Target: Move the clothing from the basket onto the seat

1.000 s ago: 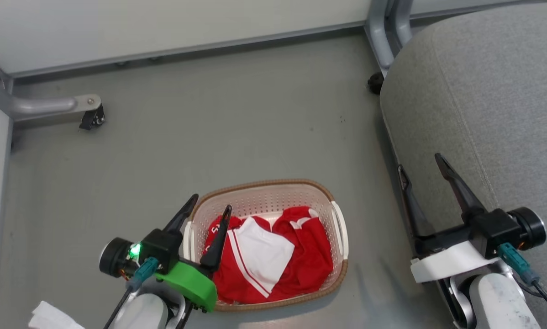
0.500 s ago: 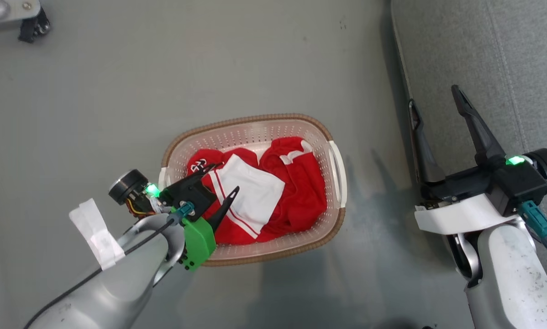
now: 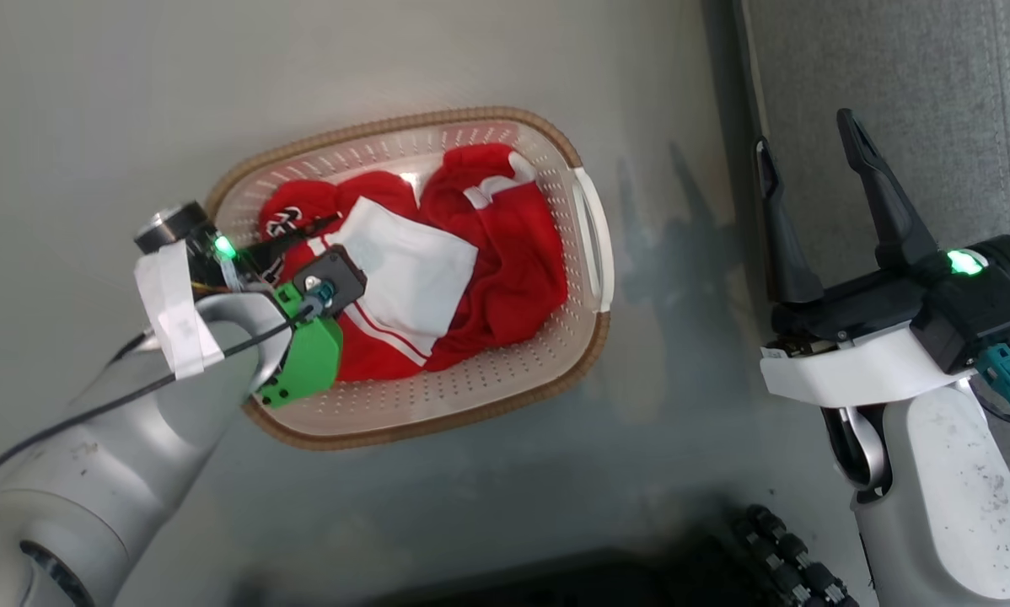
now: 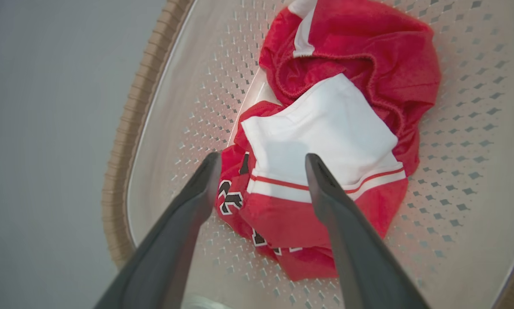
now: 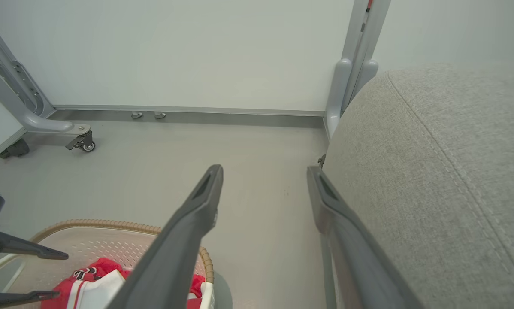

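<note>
One second on, my left pincer (image 4: 262, 158) had dropped, spread wide, into the basket (image 4: 175, 107) over the clothing (image 4: 325, 128), poised to grab.

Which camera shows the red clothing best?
The left wrist view: the clothing sits close up, lettering and stripes plain. The head view shows it smaller, partly behind the left arm; the right wrist view catches a corner.

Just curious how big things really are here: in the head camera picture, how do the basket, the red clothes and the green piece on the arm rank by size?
1. basket
2. clothes, lying inside it
3. green piece, smallest; it sits nearer the camera than the other two, so it may look bigger than it is.
</note>
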